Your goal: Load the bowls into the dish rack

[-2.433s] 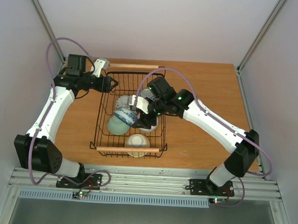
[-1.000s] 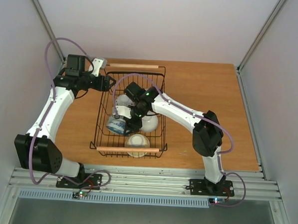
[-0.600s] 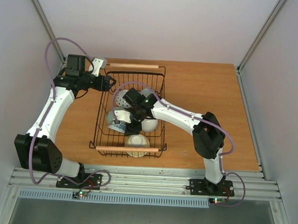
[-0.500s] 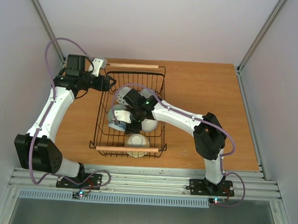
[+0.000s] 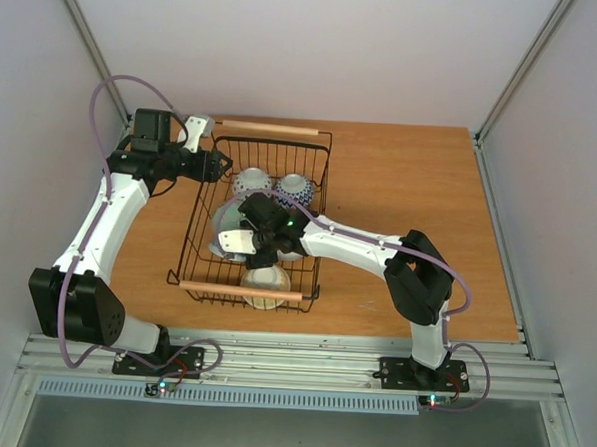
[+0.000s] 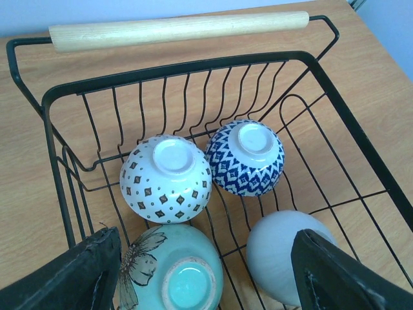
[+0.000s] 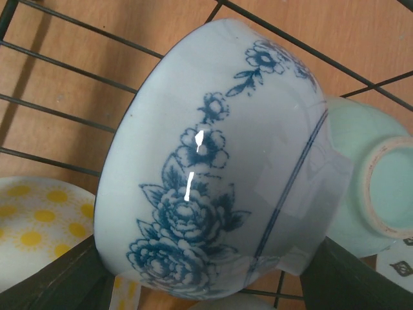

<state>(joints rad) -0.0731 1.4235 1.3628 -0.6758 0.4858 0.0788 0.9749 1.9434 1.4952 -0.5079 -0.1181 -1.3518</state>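
Note:
The black wire dish rack (image 5: 266, 128) lies mid-table with wooden handles at its far and near ends. My right gripper (image 5: 247, 243) is inside it, shut on a white bowl with blue flowers (image 7: 213, 168), tilted on its side just above the wires (image 7: 64, 103). A pale green bowl (image 7: 371, 194) touches it. My left gripper (image 5: 218, 164) hovers open over the rack's far-left corner (image 6: 193, 64). Below it lie upside down a white diamond-dotted bowl (image 6: 166, 177), a blue zigzag bowl (image 6: 245, 157), a pale green flower bowl (image 6: 171, 274) and a pale grey bowl (image 6: 284, 248).
A cream bowl with yellow flowers (image 5: 265, 282) sits at the rack's near end, also in the right wrist view (image 7: 32, 226). Bare wooden table (image 5: 410, 189) lies right of the rack. Grey walls close in the sides and back.
My right gripper has carried the flowered bowl toward the rack's near-left part. The rack's near end has slid left. The two far bowls are now uncovered. The left arm stayed put.

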